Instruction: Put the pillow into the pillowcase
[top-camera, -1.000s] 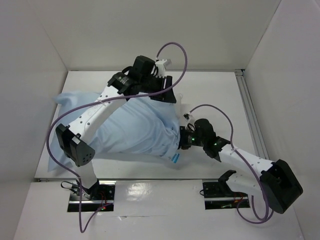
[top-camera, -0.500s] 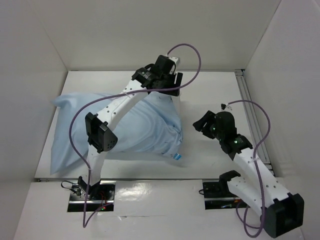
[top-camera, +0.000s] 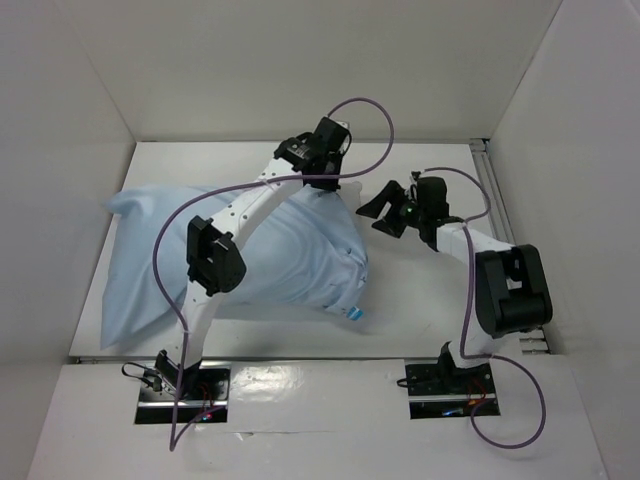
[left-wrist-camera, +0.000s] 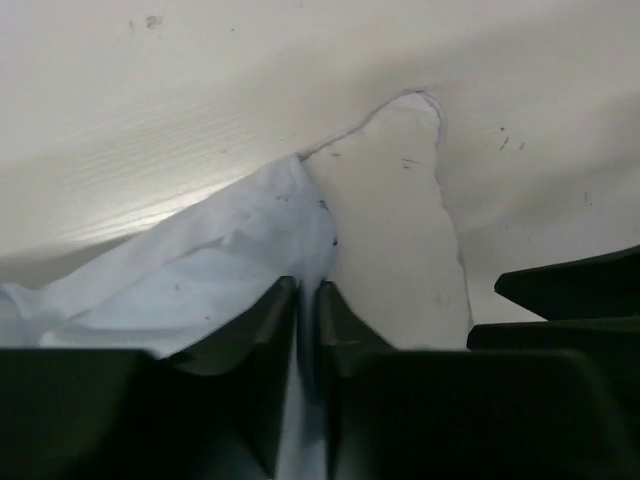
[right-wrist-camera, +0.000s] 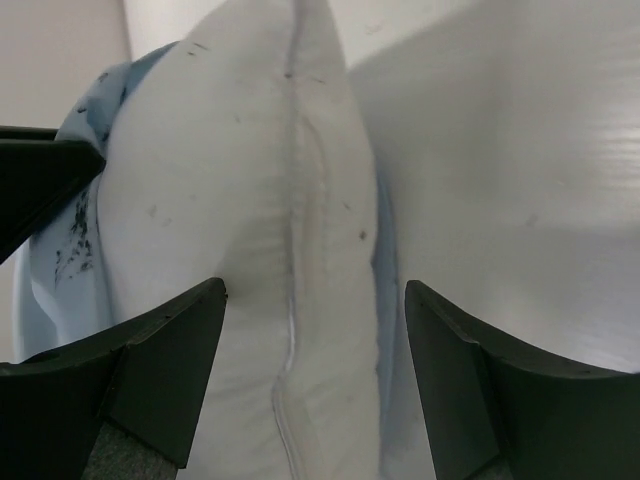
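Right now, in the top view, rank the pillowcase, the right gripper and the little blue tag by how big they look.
1. pillowcase, by far the largest
2. right gripper
3. blue tag, tiny

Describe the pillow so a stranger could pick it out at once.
On the white table, a light blue pillowcase lies left of centre. The pillow is the plump white mass showing at its right end, facing the open right gripper. Unlike the thin blue cloth, it has a seam along its edge.
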